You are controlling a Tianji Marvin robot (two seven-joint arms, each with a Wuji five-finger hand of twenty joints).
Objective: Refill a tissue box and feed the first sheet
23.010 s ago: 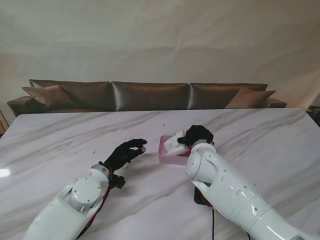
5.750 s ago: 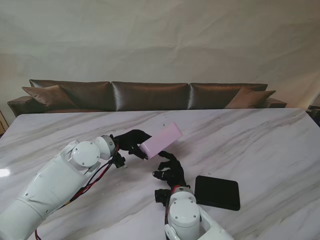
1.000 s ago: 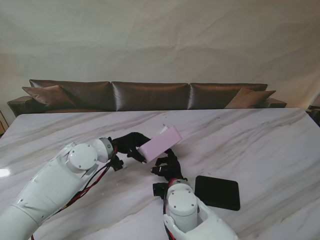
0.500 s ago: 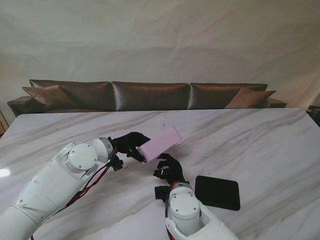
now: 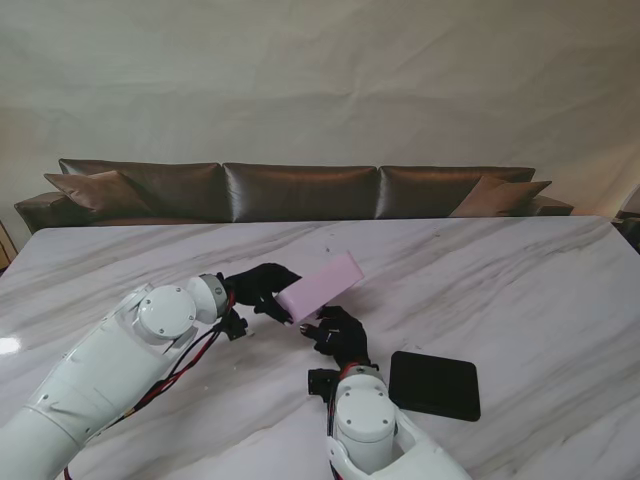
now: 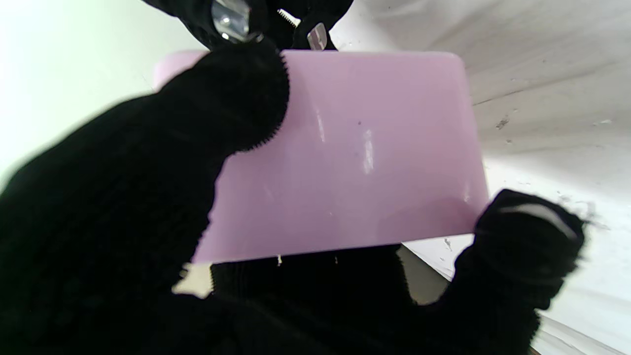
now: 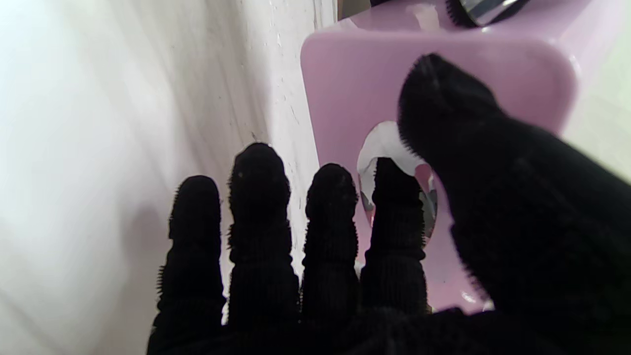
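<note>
White marble table (image 5: 520, 270) with grey veins fills foreground. Black flat square pad (image 5: 434, 384) lies on it at 5 o'clock. Brown leather sofa (image 5: 300, 190) with cushions at 12 o'clock, beige wall (image 5: 320, 80) behind.

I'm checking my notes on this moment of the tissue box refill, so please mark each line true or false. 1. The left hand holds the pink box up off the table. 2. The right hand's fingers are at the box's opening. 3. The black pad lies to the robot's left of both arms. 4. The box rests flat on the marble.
1. True: the left hand grips the pink box tilted in the air.
2. True: the right hand has a fingertip at the oval opening, where white tissue shows.
3. False: the black pad lies to the robot's right, beside the right arm.
4. False: the box is raised, clear of the table.
</note>
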